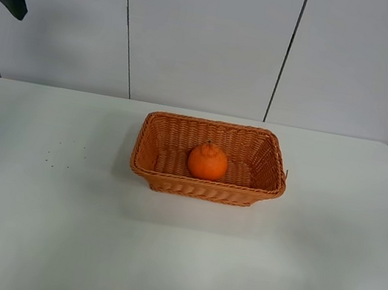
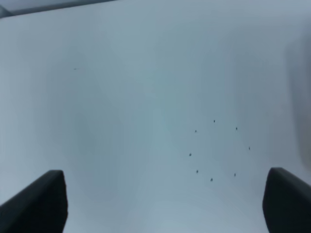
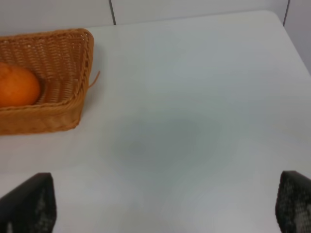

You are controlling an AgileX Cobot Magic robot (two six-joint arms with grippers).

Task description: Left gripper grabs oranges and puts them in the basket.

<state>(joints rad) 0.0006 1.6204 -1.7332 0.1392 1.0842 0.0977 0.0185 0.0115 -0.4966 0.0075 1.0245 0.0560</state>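
Orange [image 1: 207, 162] sits in basket [image 1: 246, 189]. Left gripper [image 2: 164, 196] released, empty, far left. Task looks done.

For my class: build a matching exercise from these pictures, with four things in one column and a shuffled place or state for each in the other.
Things:
1 orange
2 basket
3 left gripper
4 dark specks

Places or states:
a open, holding nothing
b on the table, left of the basket in the high view
c inside the basket
d near the middle of the table

Pairs: 1-c, 2-d, 3-a, 4-b
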